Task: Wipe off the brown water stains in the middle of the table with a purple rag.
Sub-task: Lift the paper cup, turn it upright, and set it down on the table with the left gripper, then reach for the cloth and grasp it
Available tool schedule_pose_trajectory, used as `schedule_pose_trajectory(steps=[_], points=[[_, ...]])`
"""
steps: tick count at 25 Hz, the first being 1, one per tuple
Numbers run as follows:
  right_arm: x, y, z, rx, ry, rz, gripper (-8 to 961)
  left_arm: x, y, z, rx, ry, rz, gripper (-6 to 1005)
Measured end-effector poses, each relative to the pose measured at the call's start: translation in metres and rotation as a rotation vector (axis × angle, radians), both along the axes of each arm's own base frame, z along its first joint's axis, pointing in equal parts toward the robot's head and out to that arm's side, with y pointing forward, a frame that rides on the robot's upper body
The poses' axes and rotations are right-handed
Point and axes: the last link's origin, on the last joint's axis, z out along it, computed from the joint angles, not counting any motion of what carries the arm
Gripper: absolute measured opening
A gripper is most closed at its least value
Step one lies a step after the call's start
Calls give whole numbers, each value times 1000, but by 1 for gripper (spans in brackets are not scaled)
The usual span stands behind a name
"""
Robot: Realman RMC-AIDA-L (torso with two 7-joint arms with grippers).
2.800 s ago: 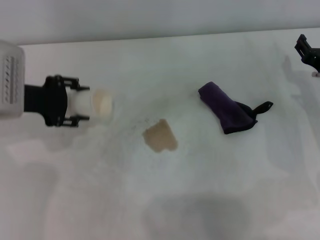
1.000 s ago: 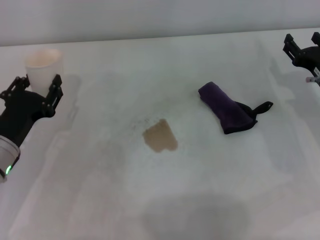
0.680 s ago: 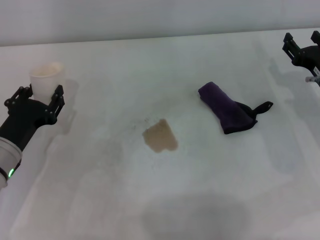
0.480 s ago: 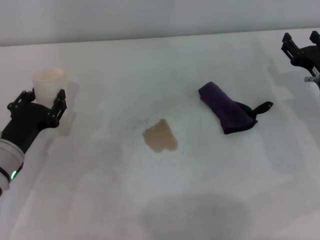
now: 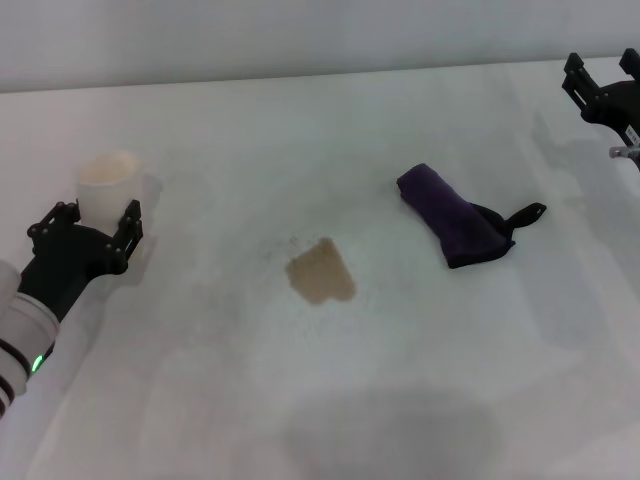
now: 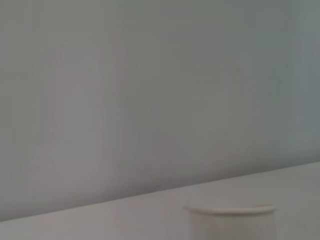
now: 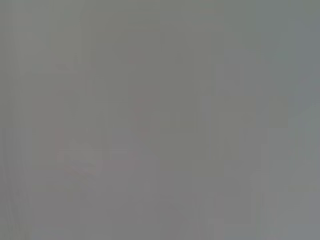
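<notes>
The brown water stain [image 5: 320,272] lies flat near the middle of the white table [image 5: 300,130], with tiny dark specks beside it. The purple rag [image 5: 450,225] lies rolled to its right, its black loop tag [image 5: 525,214] pointing right; no gripper touches it. My left gripper [image 5: 95,215] is at the table's left side, shut on an upright cream paper cup [image 5: 107,172]. The cup's rim also shows in the left wrist view [image 6: 229,210]. My right gripper [image 5: 603,80] hangs open and empty at the far right, well beyond the rag.
Grey shadow blotches [image 5: 390,430] lie on the table's near side. A grey wall [image 5: 300,35] runs behind the table's far edge. The right wrist view shows only plain grey.
My left gripper has turned the cup from tipped over the table to upright and carried it to the left side, then nearer the front. The right gripper drifted slightly. Rag and stain are unmoved.
</notes>
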Motion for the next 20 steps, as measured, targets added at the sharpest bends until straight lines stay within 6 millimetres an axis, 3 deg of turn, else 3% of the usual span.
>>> schedule_pose_trajectory(steps=[15,20], points=[[-6,-2,1,5,-6,50,770,-6,-21,-10,-11,-48,51,604],[-5,-3,1,5,-7,48,770,-6,-30,-13,-10,-67,61,810]])
